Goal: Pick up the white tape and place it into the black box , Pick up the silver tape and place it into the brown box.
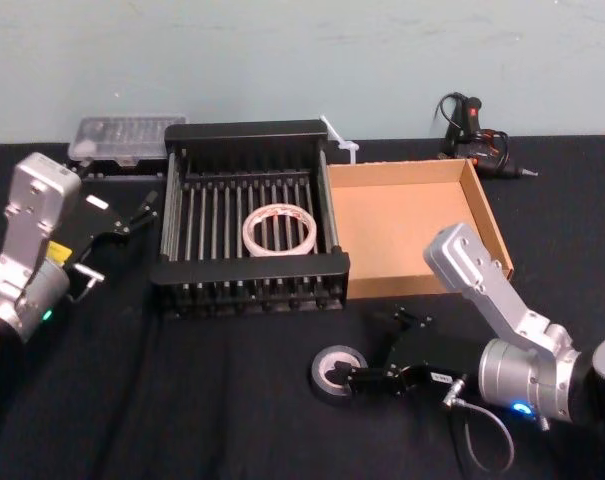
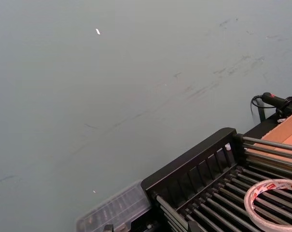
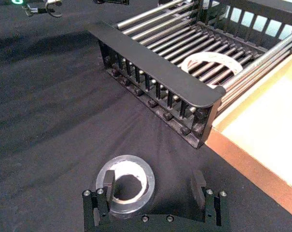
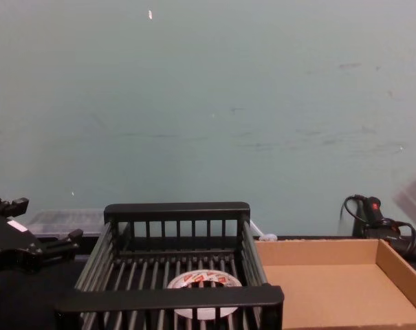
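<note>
Silver tape [image 1: 339,371] lies on black tablecloth [image 1: 182,400] before teal wall [image 1: 302,60].

R arm low and reaching, L arm parked.
R gripper [image 1: 344,380] down near the table w/ wrist bent in toward centre, fingers [image 3: 108,184] spread wide apart. L gripper [image 1: 119,247] raised off to the side, pointing inward, fingers apart, gripping nothing.
</note>
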### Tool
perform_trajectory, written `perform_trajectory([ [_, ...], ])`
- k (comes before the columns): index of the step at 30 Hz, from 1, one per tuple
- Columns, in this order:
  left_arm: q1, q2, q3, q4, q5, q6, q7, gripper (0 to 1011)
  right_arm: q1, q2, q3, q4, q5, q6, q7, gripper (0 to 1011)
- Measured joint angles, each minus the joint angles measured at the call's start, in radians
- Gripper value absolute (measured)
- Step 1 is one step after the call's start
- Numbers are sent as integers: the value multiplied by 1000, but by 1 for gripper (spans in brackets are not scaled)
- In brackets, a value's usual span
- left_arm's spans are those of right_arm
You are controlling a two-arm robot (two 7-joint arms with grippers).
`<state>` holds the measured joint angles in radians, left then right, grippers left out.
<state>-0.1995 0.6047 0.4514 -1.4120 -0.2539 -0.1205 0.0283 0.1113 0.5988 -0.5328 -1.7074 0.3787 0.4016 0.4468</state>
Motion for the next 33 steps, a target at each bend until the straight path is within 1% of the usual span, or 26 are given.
perform_trajectory([
  [13, 0, 0, 0, 0, 0, 0, 0, 1001, 33, -19, -17, 38, -29, 17, 21, 1000],
  [33, 0, 0, 0, 0, 0, 0, 0, 1001, 64, -42, -35, 79, -58, 25, 41, 1000],
])
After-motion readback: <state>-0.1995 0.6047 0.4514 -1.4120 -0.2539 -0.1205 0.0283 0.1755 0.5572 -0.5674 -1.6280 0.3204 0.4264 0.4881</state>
